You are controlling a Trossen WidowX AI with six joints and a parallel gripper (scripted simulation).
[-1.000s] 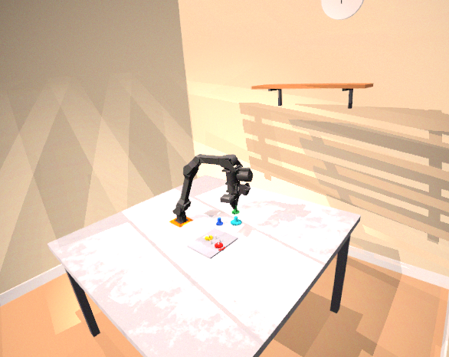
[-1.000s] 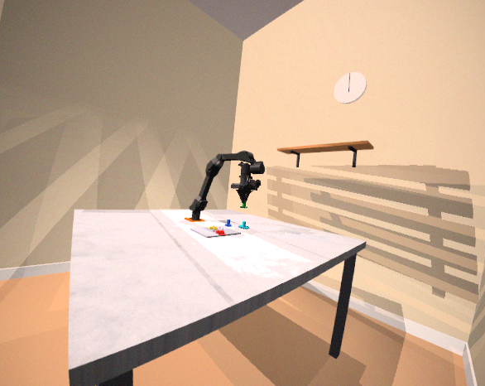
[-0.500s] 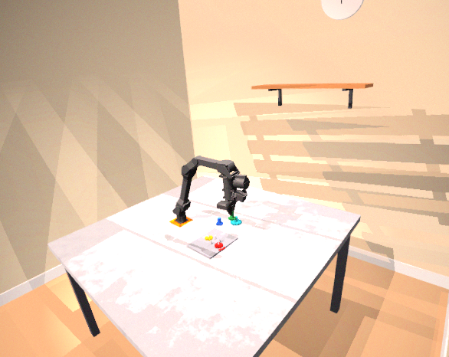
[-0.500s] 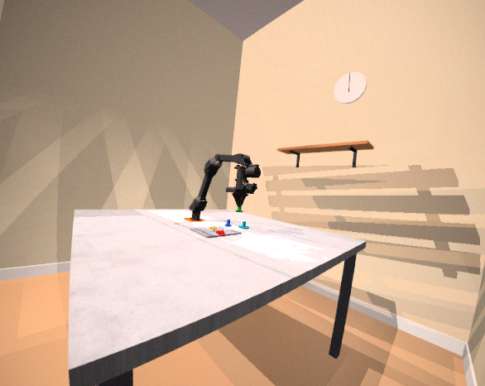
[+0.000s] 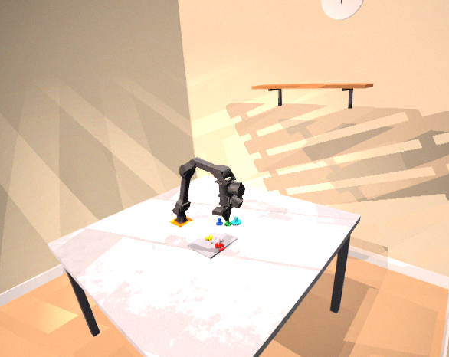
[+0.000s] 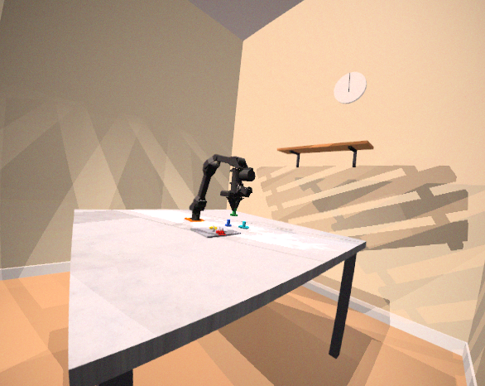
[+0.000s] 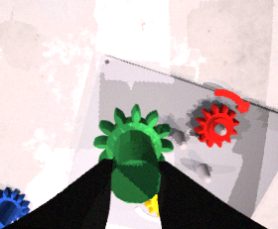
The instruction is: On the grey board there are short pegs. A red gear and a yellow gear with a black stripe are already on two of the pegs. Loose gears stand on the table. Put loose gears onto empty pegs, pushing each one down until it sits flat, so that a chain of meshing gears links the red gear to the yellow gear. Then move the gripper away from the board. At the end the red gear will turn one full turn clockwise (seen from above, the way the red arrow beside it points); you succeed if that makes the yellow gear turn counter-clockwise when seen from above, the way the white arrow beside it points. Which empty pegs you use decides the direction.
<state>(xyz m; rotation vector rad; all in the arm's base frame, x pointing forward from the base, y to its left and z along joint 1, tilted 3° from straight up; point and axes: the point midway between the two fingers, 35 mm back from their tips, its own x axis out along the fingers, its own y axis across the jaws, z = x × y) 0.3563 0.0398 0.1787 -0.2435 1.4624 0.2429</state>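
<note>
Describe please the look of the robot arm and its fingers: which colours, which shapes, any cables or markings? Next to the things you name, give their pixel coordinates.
The arm (image 5: 185,184) (image 6: 204,182) is black to dark grey, with slim straight links and bulkier joints. Its fingers look plain black and narrow toward the tips. Rounded, barrel-like housings stick out near the wrist. I can make out no cables or markings at this size.

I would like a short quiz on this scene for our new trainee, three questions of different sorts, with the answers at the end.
1. Multiple choice: which gear does the gripper hold? A) blue B) green C) cyan
2. True or false: the red gear lies off the grey board.
3. Fill in: the curved arrow beside the red gear is ____.

Key: 1. B; 2. false; 3. red
</note>
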